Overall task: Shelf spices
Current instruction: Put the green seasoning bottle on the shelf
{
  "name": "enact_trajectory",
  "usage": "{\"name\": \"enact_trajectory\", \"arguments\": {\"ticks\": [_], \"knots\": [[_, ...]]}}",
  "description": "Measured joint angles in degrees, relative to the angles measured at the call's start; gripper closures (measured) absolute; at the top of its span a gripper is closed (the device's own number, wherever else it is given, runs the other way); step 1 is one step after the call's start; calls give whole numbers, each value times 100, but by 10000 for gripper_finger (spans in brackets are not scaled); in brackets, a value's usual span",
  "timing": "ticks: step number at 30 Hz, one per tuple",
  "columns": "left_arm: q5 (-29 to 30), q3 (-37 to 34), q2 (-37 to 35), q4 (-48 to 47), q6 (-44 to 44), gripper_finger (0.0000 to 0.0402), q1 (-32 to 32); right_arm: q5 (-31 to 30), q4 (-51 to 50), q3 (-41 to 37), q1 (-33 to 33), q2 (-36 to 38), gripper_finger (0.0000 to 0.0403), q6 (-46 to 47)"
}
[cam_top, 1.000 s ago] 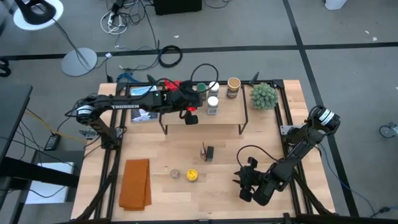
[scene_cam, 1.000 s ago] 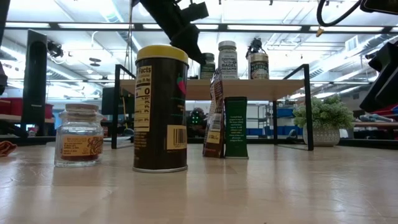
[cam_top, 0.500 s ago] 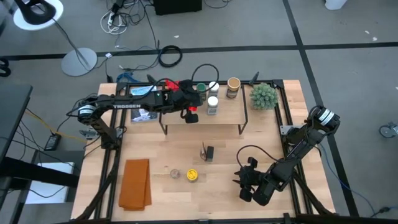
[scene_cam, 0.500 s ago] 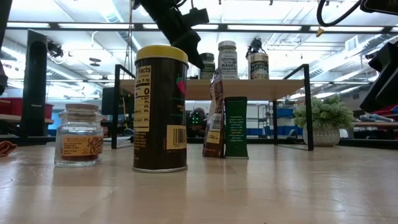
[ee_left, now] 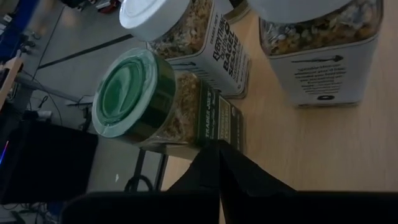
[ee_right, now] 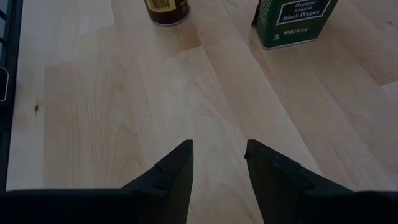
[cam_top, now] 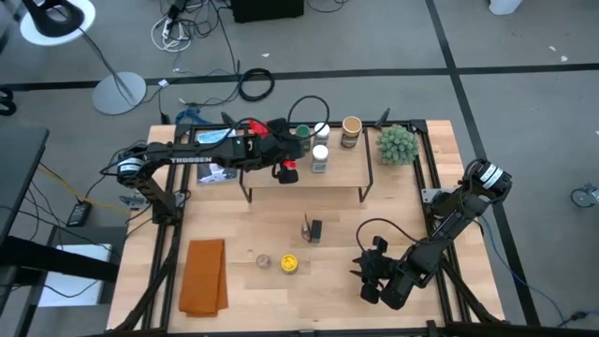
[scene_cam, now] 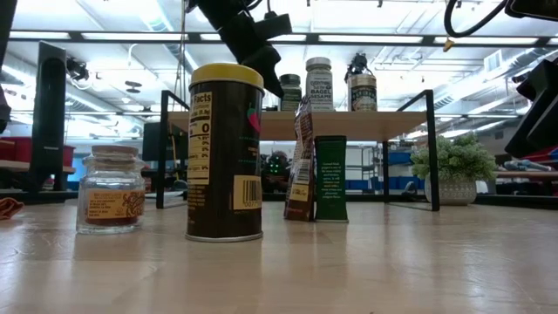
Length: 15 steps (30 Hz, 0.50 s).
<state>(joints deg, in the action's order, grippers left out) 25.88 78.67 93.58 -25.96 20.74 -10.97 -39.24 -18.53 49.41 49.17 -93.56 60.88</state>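
An orange cloth (cam_top: pixel 204 275) lies at the table's (cam_top: pixel 253 220) front left corner. Over the shelf's (cam_top: pixel 342 168) left end, the left gripper (cam_top: pixel 288 167) has its fingers pressed together, empty, just short of the green-lidded jar (ee_left: pixel 134 93); two white-lidded jars (ee_left: pixel 186 25) stand close beside that one. A small jar (cam_top: pixel 265 261) and a yellow-lidded tin (cam_top: pixel 289 265) stand near the table's front edge, a green pepper tin (ee_right: pixel 297 22) mid-table. At the front right, the right gripper (ee_right: pixel 219 163) hovers narrowly parted, holding nothing.
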Motion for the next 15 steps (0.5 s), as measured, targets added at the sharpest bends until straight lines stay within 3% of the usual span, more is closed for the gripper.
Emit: {"name": "enact_trajectory", "arguments": {"ticks": [15], "knots": [[169,0,0,-160,-179,401,-67,7,1,0,-2,0,253,2]]}}
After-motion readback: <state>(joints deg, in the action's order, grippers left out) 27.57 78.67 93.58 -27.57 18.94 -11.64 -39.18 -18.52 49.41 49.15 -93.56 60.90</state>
